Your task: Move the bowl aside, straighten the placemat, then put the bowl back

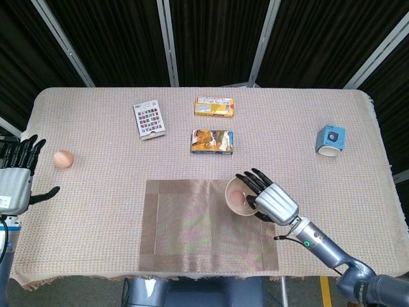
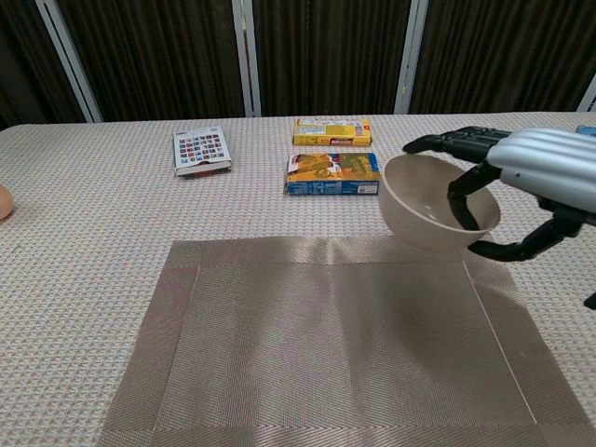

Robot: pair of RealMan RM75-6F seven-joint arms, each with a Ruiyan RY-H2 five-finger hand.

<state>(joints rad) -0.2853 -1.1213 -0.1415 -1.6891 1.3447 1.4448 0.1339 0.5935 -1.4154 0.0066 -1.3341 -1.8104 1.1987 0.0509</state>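
the right hand (image 1: 271, 201) grips the cream round bowl (image 2: 436, 214) above the brown woven placemat's (image 1: 192, 224) right edge; the left hand (image 1: 16, 182), fingers spread and holding nothing, waits well apart.

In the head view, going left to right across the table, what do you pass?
Left hand → egg → stamp card → bowl held by the right hand → blue box.

A tan woven tablecloth (image 1: 96, 211) covers the table. On it lie a white card of coloured squares (image 1: 149, 119), a yellow box (image 1: 214, 106) at the far middle, a blue-and-orange box (image 1: 212, 142) just nearer, a blue box (image 1: 331, 140) at right, and an egg (image 1: 62, 158) at left.
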